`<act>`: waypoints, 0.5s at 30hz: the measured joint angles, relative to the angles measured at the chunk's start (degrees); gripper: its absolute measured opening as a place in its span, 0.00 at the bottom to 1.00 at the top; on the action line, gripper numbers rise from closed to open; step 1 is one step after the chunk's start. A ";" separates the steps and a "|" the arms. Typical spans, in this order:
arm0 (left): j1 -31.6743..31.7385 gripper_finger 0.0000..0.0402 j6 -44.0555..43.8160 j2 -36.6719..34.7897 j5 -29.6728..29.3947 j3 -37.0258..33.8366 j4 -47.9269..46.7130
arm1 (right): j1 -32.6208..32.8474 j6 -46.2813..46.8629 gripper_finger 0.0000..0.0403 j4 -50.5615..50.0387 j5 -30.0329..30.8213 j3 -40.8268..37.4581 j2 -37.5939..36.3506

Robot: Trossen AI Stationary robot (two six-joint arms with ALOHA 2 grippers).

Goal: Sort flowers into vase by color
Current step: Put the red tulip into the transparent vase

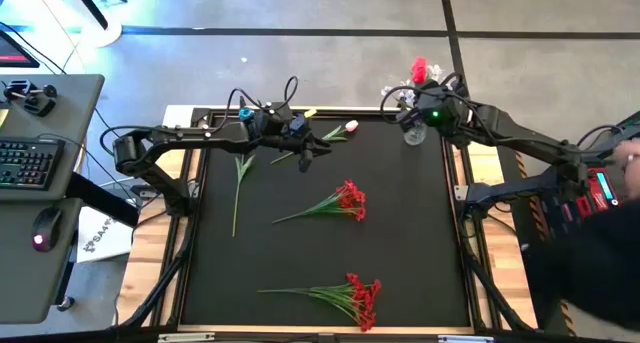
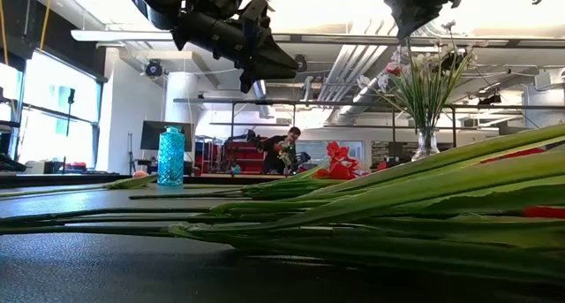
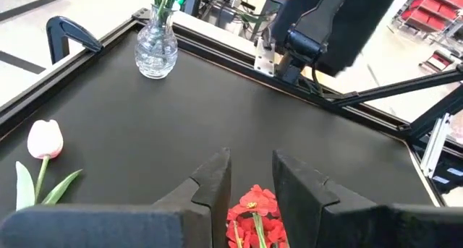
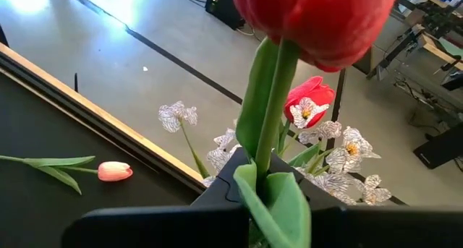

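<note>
Our right gripper (image 4: 269, 177), clenched on a red tulip (image 4: 318, 20) stem above the clear vase (image 1: 414, 135), could snag the white blossoms (image 4: 340, 150); our left gripper (image 3: 249, 179) hovers released over the red bunch (image 3: 255, 208).

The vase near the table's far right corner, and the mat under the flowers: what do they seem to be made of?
The vase looks like clear glass or hard clear plastic: it is see-through, with bright glints on a faceted or ribbed belly. The mat looks like matte black rubber or foam: flat, dark, without reflections. The pink tulip lying on it seems to be fabric or plastic, but that is not certain.
</note>
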 joint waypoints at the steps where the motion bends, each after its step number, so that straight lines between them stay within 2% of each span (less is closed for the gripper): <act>1: 0.00 0.22 -0.50 0.00 0.00 0.00 0.00 | -0.02 -0.07 0.00 -0.86 -0.05 0.72 0.00; 7: 0.00 0.22 -1.16 0.00 0.00 0.00 -0.08 | -0.02 -0.44 0.00 -4.91 0.11 5.28 -0.07; 11: 0.00 0.22 -1.15 0.00 0.00 0.00 -0.15 | -0.47 1.17 0.00 -7.90 0.14 5.37 -0.02; 15: 0.00 0.22 -1.12 -0.04 0.00 0.00 -0.15 | -0.56 4.13 0.00 -7.82 -0.86 2.29 -0.04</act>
